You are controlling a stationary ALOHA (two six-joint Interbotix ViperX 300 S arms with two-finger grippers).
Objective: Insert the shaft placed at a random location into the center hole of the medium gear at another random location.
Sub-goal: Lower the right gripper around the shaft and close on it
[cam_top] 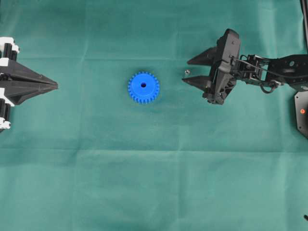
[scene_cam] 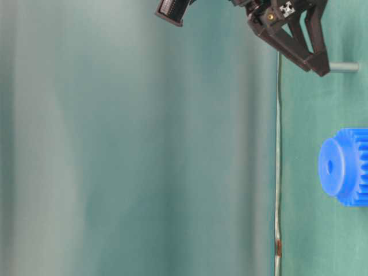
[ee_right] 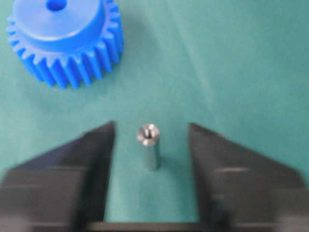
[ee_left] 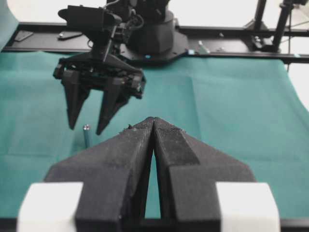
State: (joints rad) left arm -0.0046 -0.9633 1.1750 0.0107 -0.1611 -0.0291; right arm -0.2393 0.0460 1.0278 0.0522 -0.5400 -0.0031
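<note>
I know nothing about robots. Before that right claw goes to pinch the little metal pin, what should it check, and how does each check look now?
1. Pin upright on the cloth: ok.
2. Pin between the fingers of the right tool: ok.
3. Fingers touching the pin: not ok, gaps on both sides.
4. Gear lying flat, hole facing up and unblocked: ok.
5. Left tool clear of the gear: ok, shut at the left edge.
6. Tool low enough to grip: cannot tell.

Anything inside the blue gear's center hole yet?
No. The center hole of the medium gear shows dark and empty. The shaft stands upright on the cloth, between the right gripper fingers. The hole's depth is unseen.
</note>
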